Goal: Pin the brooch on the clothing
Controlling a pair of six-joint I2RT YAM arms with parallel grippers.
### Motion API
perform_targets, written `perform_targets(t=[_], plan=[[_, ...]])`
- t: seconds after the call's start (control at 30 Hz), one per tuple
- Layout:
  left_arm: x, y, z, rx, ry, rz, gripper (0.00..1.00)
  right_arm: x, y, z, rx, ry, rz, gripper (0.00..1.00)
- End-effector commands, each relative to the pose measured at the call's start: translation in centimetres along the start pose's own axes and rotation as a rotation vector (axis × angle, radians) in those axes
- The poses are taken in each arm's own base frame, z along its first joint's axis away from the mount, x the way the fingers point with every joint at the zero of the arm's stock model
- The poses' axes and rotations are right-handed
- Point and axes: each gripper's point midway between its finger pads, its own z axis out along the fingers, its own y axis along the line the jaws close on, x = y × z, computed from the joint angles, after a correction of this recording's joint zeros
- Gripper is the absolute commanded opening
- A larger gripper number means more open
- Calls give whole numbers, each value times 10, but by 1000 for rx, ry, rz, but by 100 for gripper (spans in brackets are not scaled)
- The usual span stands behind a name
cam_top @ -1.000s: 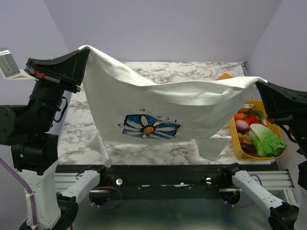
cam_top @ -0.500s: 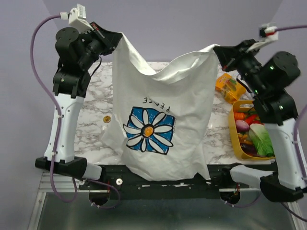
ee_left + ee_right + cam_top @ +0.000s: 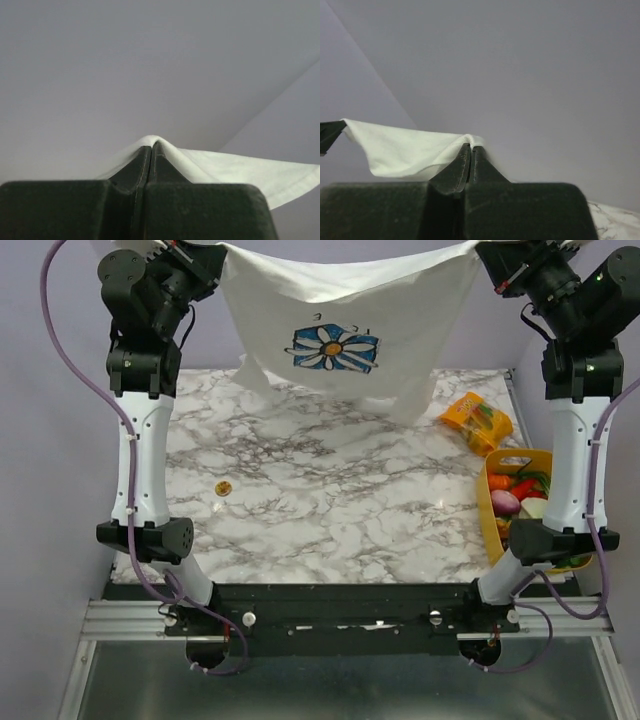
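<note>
The brooch (image 3: 224, 487) is seen on the table (image 3: 330, 500), well apart from the T-shirt (image 3: 400, 300), which is stretched aloft between the left gripper (image 3: 151, 147) and right gripper (image 3: 471, 149), both clamped on its cloth. It is best lowered evenly and laid flat.

The shirt (image 3: 340, 300) hangs over the far table (image 3: 330, 520); the brooch (image 3: 224, 487) lies left, the packet (image 3: 477, 420) right, the tray (image 3: 487, 515) before it.
</note>
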Motion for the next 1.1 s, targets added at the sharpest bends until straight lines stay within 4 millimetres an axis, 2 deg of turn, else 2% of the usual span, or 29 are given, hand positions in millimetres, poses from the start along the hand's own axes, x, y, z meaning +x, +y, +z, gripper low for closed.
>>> perform_targets(t=[0.0, 0.03, 0.07, 0.1, 0.13, 0.17, 0.2, 0.23, 0.27, 0.3, 0.33, 0.37, 0.4, 0.43, 0.47, 0.5, 0.53, 0.57, 0.63, 0.67, 0.73, 0.8, 0.93, 1.07], plan=[[-23, -7, -19, 9, -108, 92, 0, 18, 8, -5, -78, 37, 4, 0], [8, 20, -14, -40, -40, 77, 0, 32, 2, -5, -70, 62, 21, 0], [22, 32, -17, -64, -17, 70, 0, 35, 6, -12, -77, 66, 24, 0], [19, 27, -28, -51, -40, 80, 0, 74, -9, -13, -67, 154, 67, 0], [68, 68, -31, -127, 47, 43, 0, 94, -14, -18, -62, 196, 87, 1], [84, 79, -38, -142, 62, 23, 0, 93, -6, -31, -77, 181, 74, 0], [88, 78, -51, -132, 51, 11, 0, 119, -16, -38, -57, 221, 99, 0], [134, 110, -63, -194, 126, -31, 0, 174, -42, -53, 18, 307, 158, 0], [151, 121, -74, -216, 153, -41, 0, 199, -52, -66, 51, 340, 176, 0], [158, 123, -89, -231, 159, -47, 0, 208, -50, -83, 68, 346, 178, 0], [197, 148, -111, -292, 230, -72, 0, 268, -68, -111, 131, 453, 245, 1], [210, 154, -124, -307, 248, -76, 0, 290, -72, -126, 153, 485, 267, 0], [213, 153, -141, -319, 251, -78, 0, 299, -68, -142, 160, 490, 280, 0], [223, 158, -153, -336, 270, -82, 0, 324, -73, -159, 186, 532, 305, 0], [250, 173, -174, -379, 323, -82, 0, 361, -80, -187, 238, 604, 348, 1], [253, 170, -191, -388, 335, -78, 0, 376, -82, -203, 265, 639, 351, 0], [261, 173, -203, -401, 355, -72, 0, 377, -82, -215, 295, 640, 338, 0], [279, 183, -220, -440, 394, -80, 0, 397, -84, -238, 344, 700, 367, 0], [291, 181, -240, -455, 417, -116, 0, 398, -82, -253, 376, 701, 357, 0], [306, 190, -255, -490, 443, -146, 0, 404, -81, -262, 402, 727, 377, 0], [315, 185, -269, -493, 453, -203, 0, 410, -79, -273, 414, 758, 389, 0], [332, 190, -290, -534, 506, -227, 0, 414, -79, -287, 449, 807, 381, 0], [345, 196, -320, -610, 586, -219, 0, 418, -79, -312, 521, 875, 365, 0], [349, 197, -342, -675, 627, -237, 0, 424, -68, -331, 533, 906, 417, 0]])
